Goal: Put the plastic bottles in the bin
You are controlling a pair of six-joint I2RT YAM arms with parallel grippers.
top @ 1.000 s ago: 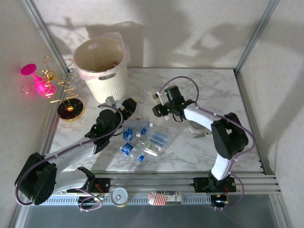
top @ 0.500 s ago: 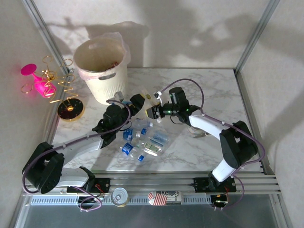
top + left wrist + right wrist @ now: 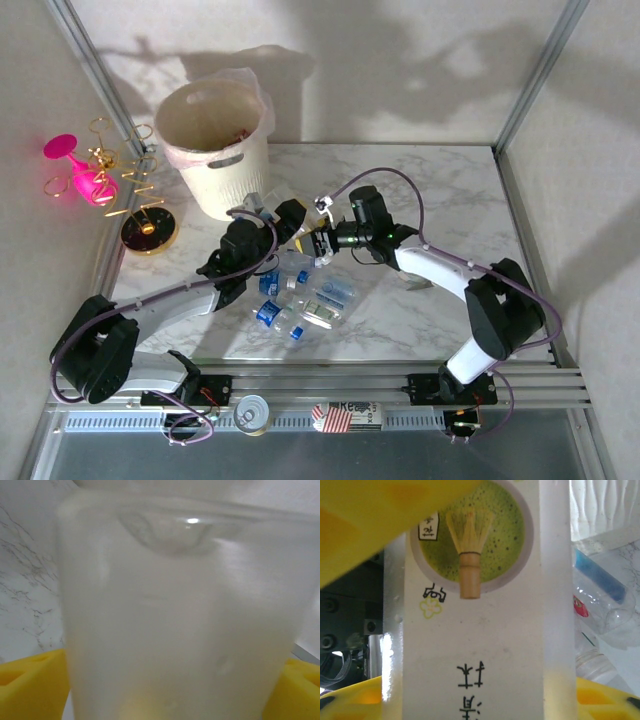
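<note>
Bottle (image 3: 475, 630), white-labelled, pictures a bamboo whisk over green matcha.

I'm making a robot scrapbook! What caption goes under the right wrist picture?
Right gripper clamps a bottle with a matcha whisk label, clear bottles lying behind it.

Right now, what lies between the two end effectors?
A white bottle with a green tea label: the right end effector grips it, and the left wrist view shows it between the left end effector's fingers.
</note>
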